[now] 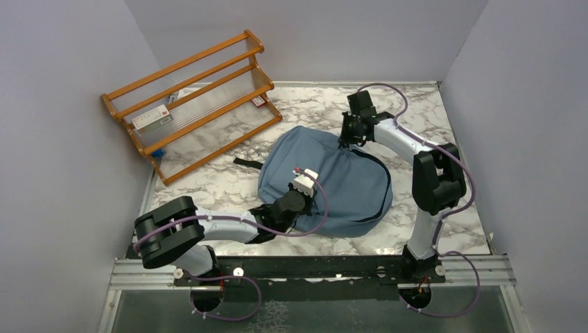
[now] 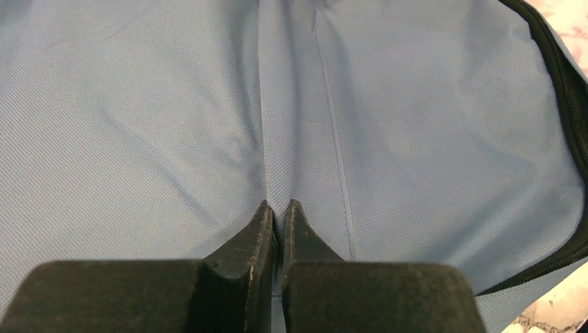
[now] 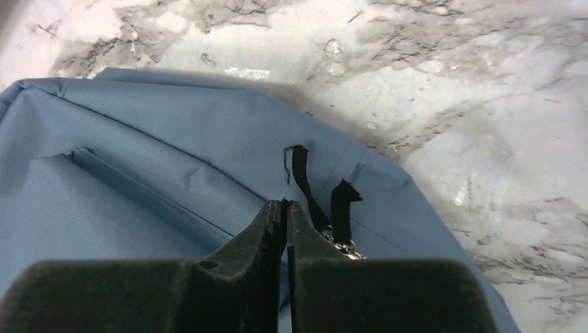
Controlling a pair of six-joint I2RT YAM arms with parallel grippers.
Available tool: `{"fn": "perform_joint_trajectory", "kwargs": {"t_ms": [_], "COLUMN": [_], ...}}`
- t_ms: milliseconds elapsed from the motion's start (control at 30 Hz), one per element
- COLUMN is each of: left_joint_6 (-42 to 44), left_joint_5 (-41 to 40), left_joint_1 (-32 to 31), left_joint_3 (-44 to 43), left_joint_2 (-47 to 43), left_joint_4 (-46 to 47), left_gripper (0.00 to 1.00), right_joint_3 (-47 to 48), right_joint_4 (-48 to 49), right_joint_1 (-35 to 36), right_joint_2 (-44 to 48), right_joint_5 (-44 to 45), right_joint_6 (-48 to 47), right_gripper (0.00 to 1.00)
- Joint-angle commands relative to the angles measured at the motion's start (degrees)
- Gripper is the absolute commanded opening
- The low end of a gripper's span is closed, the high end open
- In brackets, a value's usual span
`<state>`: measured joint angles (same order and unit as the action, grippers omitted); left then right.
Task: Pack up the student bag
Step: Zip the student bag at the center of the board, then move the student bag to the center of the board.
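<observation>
Matt woven blue cloth student bag (image 1: 347, 187), glossy marble-look table (image 1: 312, 104), smooth varnished wooden rack (image 1: 182, 66)

Soft, even light from above fills all three views, and shadows are faint and short. The marble table (image 3: 485, 139) shows pale glare in the right wrist view. The near black fingers (image 2: 243, 257) blur, while the bag (image 2: 139, 139) weave stays sharp.

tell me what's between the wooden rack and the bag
Just bare marble table between wooden rack and student bag, plus the bag's black strap; top view.
</observation>
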<state>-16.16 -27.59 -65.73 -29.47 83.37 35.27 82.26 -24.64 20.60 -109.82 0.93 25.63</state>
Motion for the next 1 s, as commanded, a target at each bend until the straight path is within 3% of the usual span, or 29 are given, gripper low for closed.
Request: {"fn": "perform_joint_trajectory", "kwargs": {"t_ms": [0,100,267,400,600,967], "left_joint_6": [-0.7,-0.5,0.4,2.2,2.6,5.9], "left_joint_5": [1.5,0.6,2.2,3.8,12.6,25.9], "left_joint_1": [-1.2,-0.9,1.1,3.3,11.2,16.1], "left_joint_3": [1.4,1.1,-0.3,-2.0,-6.8,-20.9], "left_joint_2": [-2.8,-3.8,-6.1,-8.9,-9.7,0.6], "left_joint_4": [-6.3,-6.6,-8.0,-9.3,-11.2,-12.4], "left_gripper": [0.02,0.02,0.02,0.02,0.02,0.02], "right_joint_3": [-2.4,-7.2,-14.6,-20.4,-26.4,-34.4], "right_joint_4": [6.3,5.9,2.9,1.0,-3.2,-6.6], "right_joint_1": [-3.5,-3.5,-3.5,-3.5,-3.5,-3.5], "right_joint_2": [8.7,16.2,26.5,34.0,43.6,55.4], "right_joint_5": [4.9,5.5,5.9,4.8,0.9,-3.0], "right_joint_6": [-2.1,-0.7,2.8,5.6,8.0,10.9], "right_gripper": [0.18,0.34,0.48,0.52,0.54,0.54]}}
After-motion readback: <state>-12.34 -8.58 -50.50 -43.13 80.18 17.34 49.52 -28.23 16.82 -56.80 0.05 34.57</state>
